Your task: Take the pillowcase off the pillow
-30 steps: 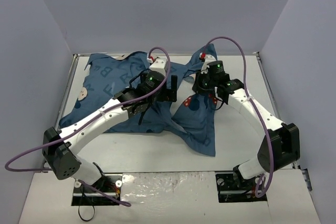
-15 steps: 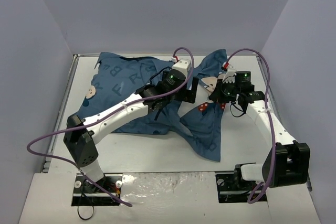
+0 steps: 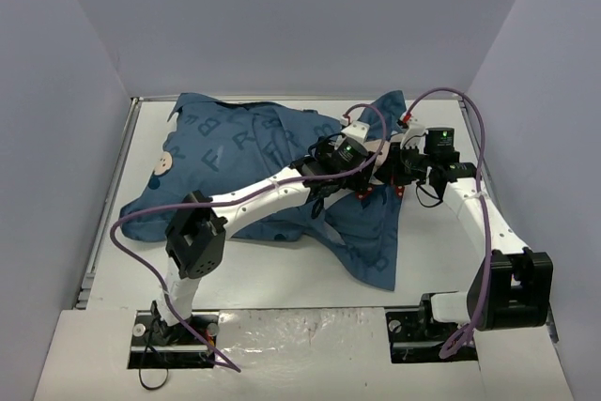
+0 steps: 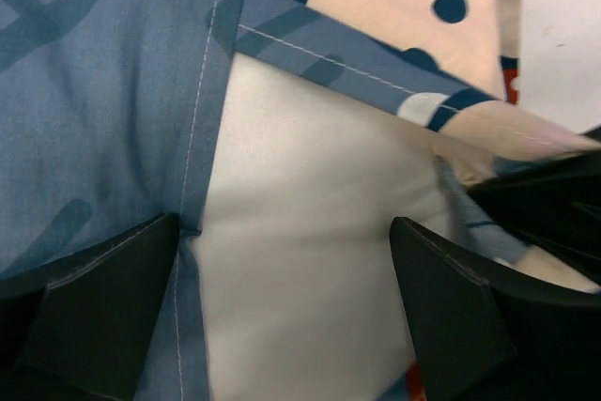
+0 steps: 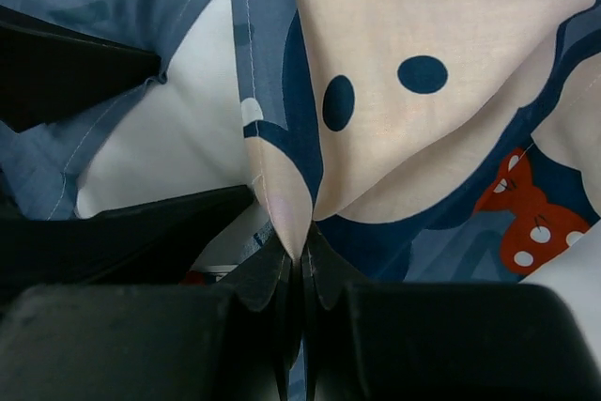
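Pillowcase and pillow on white table (image 3: 282,269), perhaps metal-rimmed, between lilac walls (image 3: 282,16)

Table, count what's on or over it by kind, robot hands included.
pillowcase: 1
pillow: 1
hands: 2 (left hand open, right hand shut on the pillowcase)
Total: 4

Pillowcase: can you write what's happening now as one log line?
right gripper: shut on pillowcase edge | left gripper: open, over exposed pillow | pillow: mostly covered
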Motion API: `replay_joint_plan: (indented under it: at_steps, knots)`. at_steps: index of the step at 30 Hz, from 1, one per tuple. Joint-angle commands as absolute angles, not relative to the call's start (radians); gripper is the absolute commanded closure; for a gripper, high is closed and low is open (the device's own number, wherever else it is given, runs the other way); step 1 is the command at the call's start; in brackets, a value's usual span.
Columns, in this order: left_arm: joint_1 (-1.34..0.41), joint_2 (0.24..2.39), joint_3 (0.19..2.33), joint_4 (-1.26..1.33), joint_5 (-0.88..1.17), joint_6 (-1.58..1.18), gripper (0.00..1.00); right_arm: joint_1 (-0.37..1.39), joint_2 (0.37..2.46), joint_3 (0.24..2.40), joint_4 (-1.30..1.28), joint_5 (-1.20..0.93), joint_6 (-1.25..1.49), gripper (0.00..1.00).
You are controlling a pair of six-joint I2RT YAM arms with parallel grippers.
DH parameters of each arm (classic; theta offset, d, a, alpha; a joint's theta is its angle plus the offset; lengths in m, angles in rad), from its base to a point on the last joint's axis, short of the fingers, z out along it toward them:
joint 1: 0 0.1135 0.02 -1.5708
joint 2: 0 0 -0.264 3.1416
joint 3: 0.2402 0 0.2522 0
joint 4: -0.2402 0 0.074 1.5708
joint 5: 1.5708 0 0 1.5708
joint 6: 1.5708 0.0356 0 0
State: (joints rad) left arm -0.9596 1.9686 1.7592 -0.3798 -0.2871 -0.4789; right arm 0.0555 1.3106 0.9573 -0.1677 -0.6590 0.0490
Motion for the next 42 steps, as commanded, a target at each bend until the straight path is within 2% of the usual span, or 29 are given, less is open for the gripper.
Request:
replay_joint_plan:
  at_steps: [1, 6, 7, 9, 10, 11, 15, 18, 22, 27, 33, 37, 40, 41, 42]
  knots:
    - [-0.959, 1.996, 1.790, -0.442, -0.368, -0.466, 0.08, 0.038, 1.336, 0.966, -0.156, -0.649, 0.041, 1.00]
    - [-0.934, 2.022, 1.740, -0.503, -0.482, -0.482, 0.25, 0.005, 1.354, 0.956, -0.152, -0.532, 0.049, 1.00]
    - [-0.919, 2.017, 1.721, -0.514, -0.486, -0.498, 0.33, -0.012, 1.359, 0.942, -0.146, -0.513, 0.051, 1.00]
    - [-0.904, 2.008, 1.677, -0.515, -0.492, -0.512, 0.41, -0.040, 1.365, 0.925, -0.144, -0.493, 0.049, 1.00]
    - [-0.890, 1.996, 1.625, -0.517, -0.505, -0.529, 0.51, -0.058, 1.379, 0.913, -0.140, -0.479, 0.043, 1.00]
    - [-0.885, 1.988, 1.600, -0.518, -0.505, -0.538, 0.54, -0.069, 1.387, 0.908, -0.140, -0.479, 0.040, 1.00]
    - [-0.851, 1.938, 1.471, -0.519, -0.538, -0.580, 0.69, -0.126, 1.443, 0.900, -0.135, -0.463, 0.028, 1.00]
    - [-0.819, 1.856, 1.370, -0.502, -0.537, -0.601, 0.72, -0.161, 1.492, 0.907, -0.133, -0.457, 0.037, 1.00]
    - [-0.778, 1.789, 1.286, -0.476, -0.519, -0.606, 0.72, -0.164, 1.549, 0.919, -0.133, -0.387, 0.063, 1.00]
    - [-0.727, 1.723, 1.217, -0.453, -0.505, -0.621, 0.73, -0.156, 1.718, 0.946, -0.133, -0.272, 0.098, 1.00]
    - [-0.704, 1.663, 1.207, -0.364, -0.430, -0.592, 0.72, -0.124, 1.835, 0.957, -0.126, -0.301, 0.083, 1.00]
    - [-0.718, 1.617, 1.259, -0.276, -0.287, -0.514, 0.68, -0.086, 1.862, 0.963, -0.115, -0.331, 0.069, 1.00]
    - [-0.750, 1.600, 1.362, -0.258, -0.175, -0.460, 0.54, -0.071, 1.873, 0.971, -0.115, -0.363, 0.052, 1.00]
    - [-0.771, 1.603, 1.393, -0.267, -0.126, -0.450, 0.42, -0.069, 1.875, 0.976, -0.115, -0.380, 0.046, 1.00]
    - [-0.782, 1.608, 1.422, -0.271, -0.098, -0.439, 0.36, -0.068, 1.876, 0.977, -0.117, -0.391, 0.040, 1.00]
